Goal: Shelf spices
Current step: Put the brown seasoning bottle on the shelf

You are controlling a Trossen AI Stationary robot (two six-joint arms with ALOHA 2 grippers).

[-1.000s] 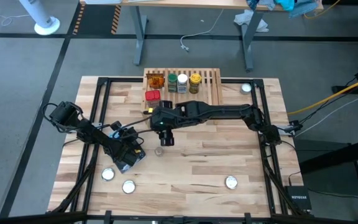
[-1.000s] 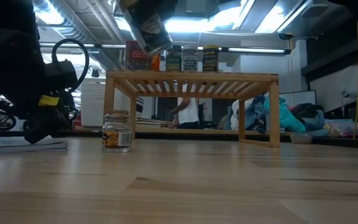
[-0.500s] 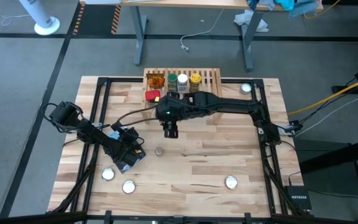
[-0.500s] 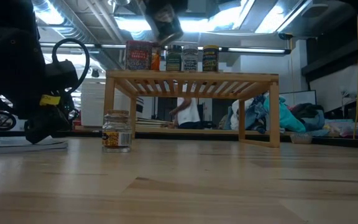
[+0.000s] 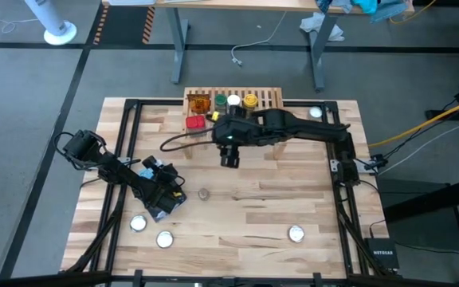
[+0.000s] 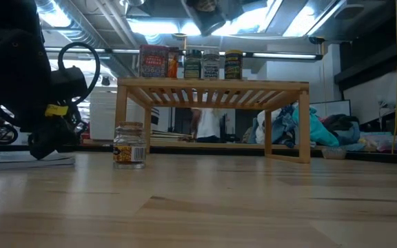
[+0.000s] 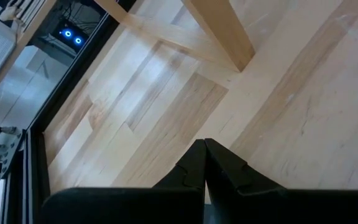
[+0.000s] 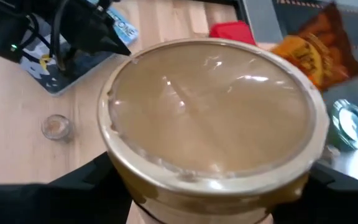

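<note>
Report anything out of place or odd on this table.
One small clear jar stands alone mid-table, off the shelf, upright and unspilled. The right gripper carries a tan-lidded jar near the shelf. Nothing looks damaged.

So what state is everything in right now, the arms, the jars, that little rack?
right gripper: raised near the shelf, shut on the tan-lidded jar
left gripper: shut, low over the table
small clear jar: upright on the table
shelf: holds upright jars, a red tin, an orange packet
</note>
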